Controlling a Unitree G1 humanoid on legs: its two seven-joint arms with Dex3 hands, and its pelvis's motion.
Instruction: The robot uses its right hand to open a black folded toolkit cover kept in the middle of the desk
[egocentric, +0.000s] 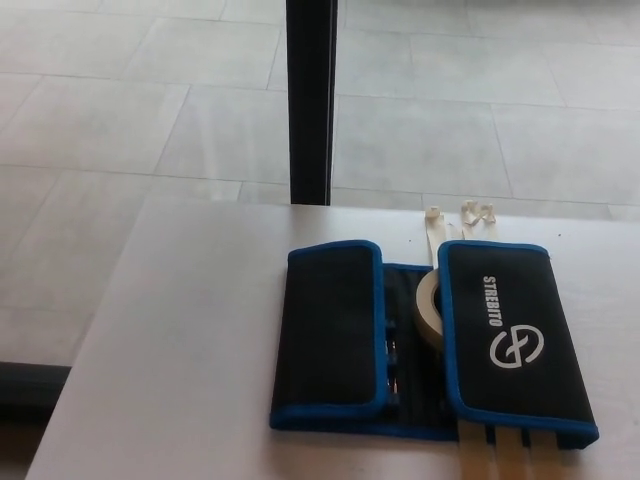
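Pale grey surface (180, 350) fills the near view, and on its right half lies the black toolkit cover (430, 340), blue-edged, both flaps folded inward. A tape roll (428, 308) peeks between the flaps. Beyond stands a dark post (310, 100) on tiled floor (120, 110). Neither hand shows, so I cannot tell about the fingers.

Head cam looks down, fwd over desk (180, 330), fairly close.
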